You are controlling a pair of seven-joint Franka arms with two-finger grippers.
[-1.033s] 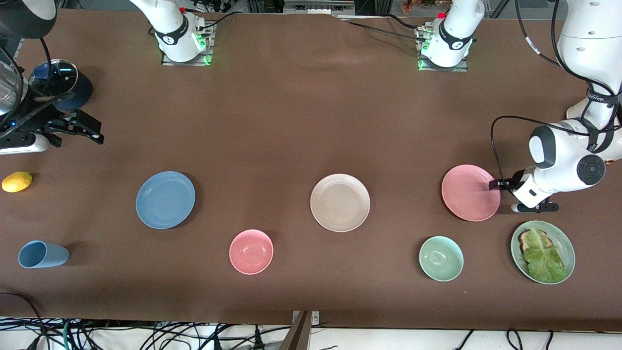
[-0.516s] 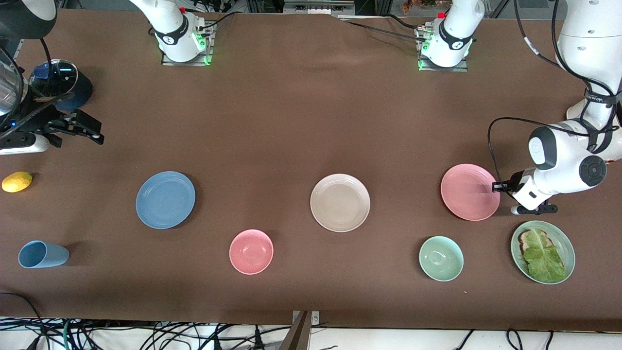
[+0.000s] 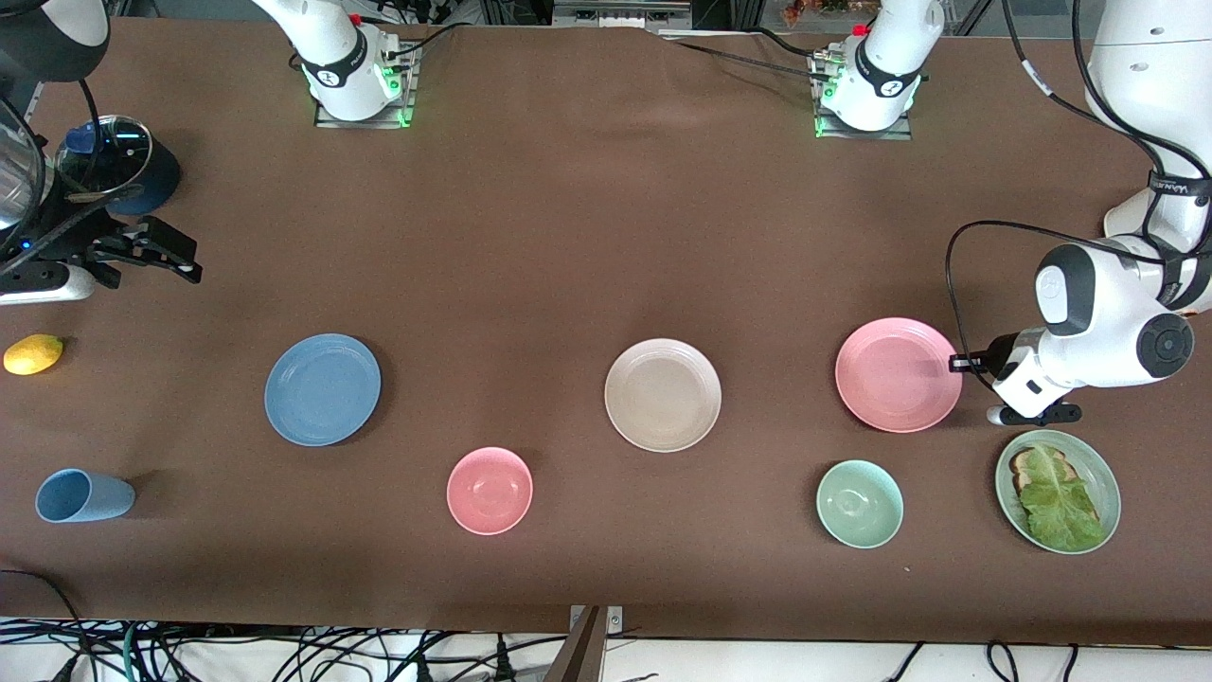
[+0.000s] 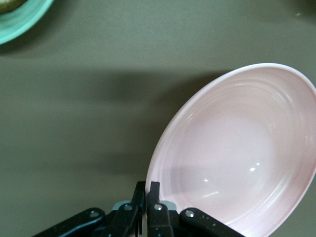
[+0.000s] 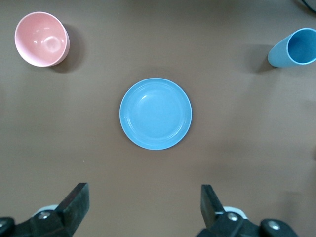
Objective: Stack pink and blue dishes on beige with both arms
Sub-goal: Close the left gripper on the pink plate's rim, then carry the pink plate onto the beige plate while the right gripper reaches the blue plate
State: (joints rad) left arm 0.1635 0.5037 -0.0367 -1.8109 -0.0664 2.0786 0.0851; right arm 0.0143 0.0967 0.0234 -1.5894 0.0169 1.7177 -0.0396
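The salmon pink plate (image 3: 895, 374) (image 4: 242, 148) sits tilted near the left arm's end of the table. My left gripper (image 3: 958, 363) (image 4: 148, 190) is shut on its rim, on the edge toward that end. The beige plate (image 3: 663, 394) lies flat at the table's middle. The light blue plate (image 3: 322, 388) (image 5: 155, 113) lies flat toward the right arm's end. My right gripper (image 3: 189, 258) (image 5: 143, 191) hangs open and empty in the air at the right arm's end, apart from the blue plate.
A pink bowl (image 3: 490, 490) (image 5: 41, 38) and a green bowl (image 3: 859, 503) stand nearer the front camera than the plates. A green plate (image 3: 1004, 483) (image 4: 19, 19) holds lettuce and toast beside the left gripper. A blue cup (image 3: 83, 495) (image 5: 292, 48) and a lemon (image 3: 32, 353) lie at the right arm's end.
My left gripper has shut on the pink plate's rim. The plate has tipped up and shifted a little toward the beige plate. The right arm has not moved.
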